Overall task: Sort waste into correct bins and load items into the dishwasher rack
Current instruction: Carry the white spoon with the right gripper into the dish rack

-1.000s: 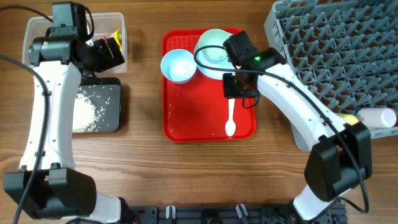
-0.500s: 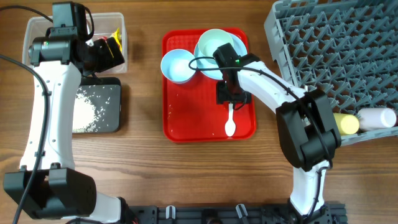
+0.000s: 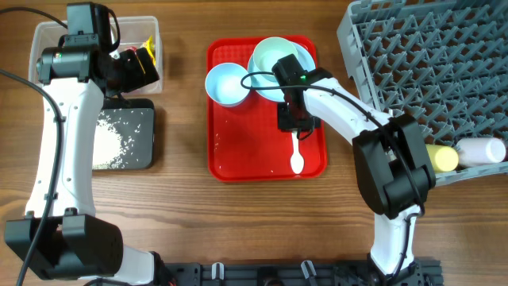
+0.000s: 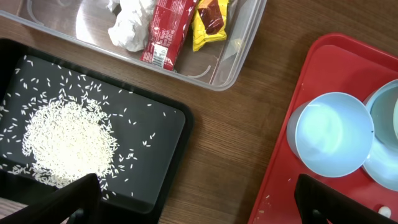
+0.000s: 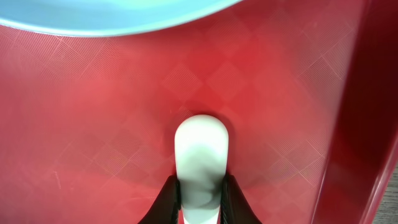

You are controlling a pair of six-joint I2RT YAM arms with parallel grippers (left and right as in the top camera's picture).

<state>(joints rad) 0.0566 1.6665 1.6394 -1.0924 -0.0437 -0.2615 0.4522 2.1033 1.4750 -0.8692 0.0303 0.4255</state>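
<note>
My right gripper (image 3: 292, 119) is down on the red tray (image 3: 238, 151), shut on the handle of the white plastic spoon (image 3: 296, 159); in the right wrist view the spoon (image 5: 200, 155) sits between the two fingertips (image 5: 200, 199). A light blue bowl (image 3: 227, 83) and a second bowl on the light blue plate (image 3: 274, 59) stand at the tray's back. My left gripper (image 4: 193, 205) is open and empty over the clear tub (image 3: 48, 40) and black tray (image 3: 127, 135). The tub holds the tissue (image 4: 132, 22), red wrapper (image 4: 166, 34) and yellow wrapper (image 4: 210, 22). Rice (image 4: 68, 140) lies in the black tray.
The grey dishwasher rack (image 3: 429, 71) fills the right side. A yellow cup (image 3: 440, 157) and a white cup (image 3: 480, 149) lie at its front edge. A few rice grains (image 3: 218, 139) remain on the red tray's left part.
My right gripper moved left and down onto the spoon's handle and closed on it. The spoon shifted slightly. The left arm has not moved.
</note>
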